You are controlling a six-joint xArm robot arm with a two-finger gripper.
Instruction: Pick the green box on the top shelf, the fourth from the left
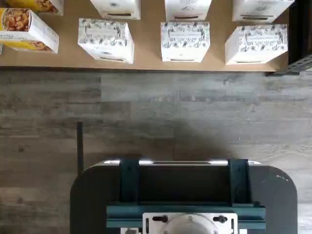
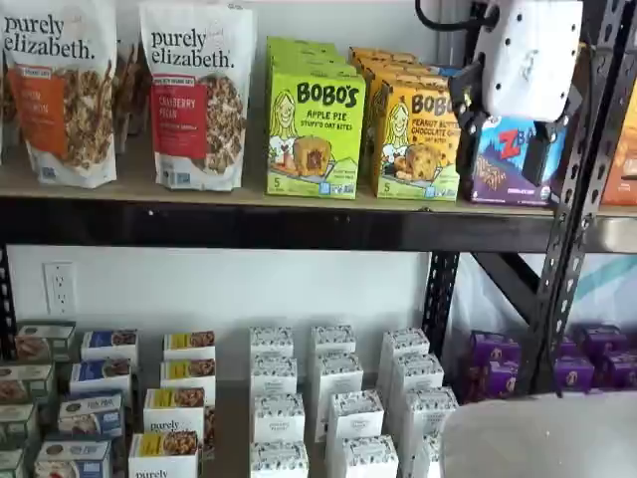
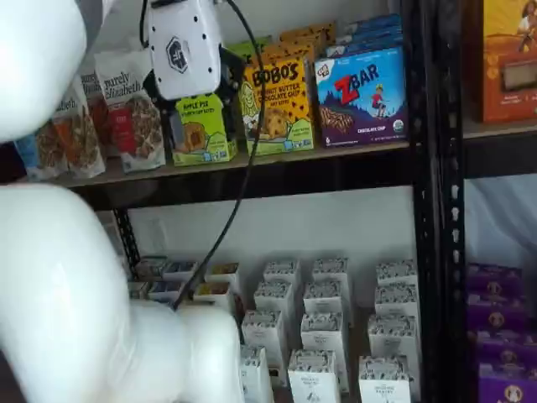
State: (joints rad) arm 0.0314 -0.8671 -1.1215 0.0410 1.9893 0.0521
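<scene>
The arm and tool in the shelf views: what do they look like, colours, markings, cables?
Glossy white rounded arm links. The tool has a white boxy body with a dark hexagon logo, and black fingers below it. A black cable loops from its top and hangs down. In a shelf view the body shows small screw holes.

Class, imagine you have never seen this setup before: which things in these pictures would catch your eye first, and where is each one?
The lime-green Bobo's apple pie box stands out on the top shelf, between a Purely Elizabeth granola bag and the yellow-orange Bobo's box. The robot's white gripper hangs before the blue ZBar box. Below, rows of small white patterned boxes fill the lower shelf.
</scene>
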